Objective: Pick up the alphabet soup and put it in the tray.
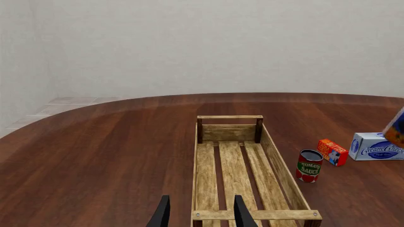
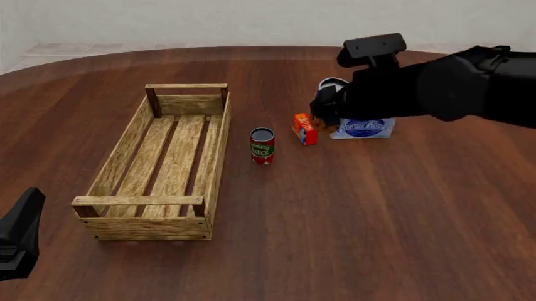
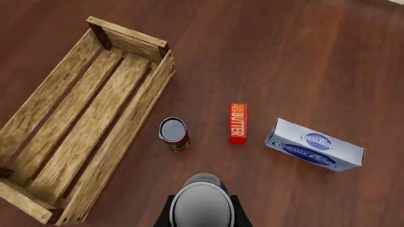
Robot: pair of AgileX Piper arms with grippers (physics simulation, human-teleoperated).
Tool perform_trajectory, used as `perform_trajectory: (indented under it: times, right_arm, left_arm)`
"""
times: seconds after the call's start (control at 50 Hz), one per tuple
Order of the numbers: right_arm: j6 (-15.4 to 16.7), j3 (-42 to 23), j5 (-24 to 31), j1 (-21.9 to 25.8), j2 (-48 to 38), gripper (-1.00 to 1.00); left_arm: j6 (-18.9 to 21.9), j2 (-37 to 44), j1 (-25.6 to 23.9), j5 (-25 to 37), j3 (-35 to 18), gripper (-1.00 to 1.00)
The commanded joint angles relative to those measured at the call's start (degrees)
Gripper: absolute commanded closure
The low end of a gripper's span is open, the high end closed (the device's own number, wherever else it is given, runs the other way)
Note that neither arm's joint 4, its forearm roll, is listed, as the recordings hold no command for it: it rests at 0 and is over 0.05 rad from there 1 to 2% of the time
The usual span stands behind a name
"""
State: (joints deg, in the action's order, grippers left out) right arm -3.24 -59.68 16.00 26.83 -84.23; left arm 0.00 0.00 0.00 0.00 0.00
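Note:
The alphabet soup (image 3: 202, 204) is lifted off the table, its silver top facing the right wrist camera. My right gripper (image 3: 202, 221) is shut on it, a dark finger on each side. In the front view the can (image 2: 332, 85) hangs in the right gripper (image 2: 328, 108) above the small boxes, right of the tray. Its blue and orange side (image 1: 396, 127) shows at the edge of the left wrist view. The wooden slat tray (image 2: 219, 144) (image 1: 277, 156) (image 3: 145, 90) holds nothing. My left gripper (image 1: 202, 215) is open to the left of the tray's near end.
A red-and-green tomato sauce can (image 2: 262, 145) (image 3: 173, 134) stands just right of the tray. An orange butter box (image 2: 305, 128) (image 3: 238, 123) and a blue-and-white cream cheese box (image 2: 362, 128) (image 3: 315, 144) lie beyond it, under the right arm.

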Motion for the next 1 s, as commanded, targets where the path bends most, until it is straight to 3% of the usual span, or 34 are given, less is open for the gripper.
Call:
perform_trajectory:
  times: [0.02, 0.48, 1.0]
  right_arm:
    - [0.0, -8.6, 2.3, 3.8, -4.9, 1.00]
    - [2.8, -27.1, 7.5, 10.6, -16.9, 1.00]
    - [3.9, -41.8, 12.5, 16.4, -28.2, 1.00]
  left_arm:
    - [0.0, 0.0, 0.0, 0.0, 0.0, -1.00]
    - [0.0, 0.0, 0.0, 0.0, 0.0, -1.00]
    - [0.0, 0.0, 0.0, 0.0, 0.0, -1.00]
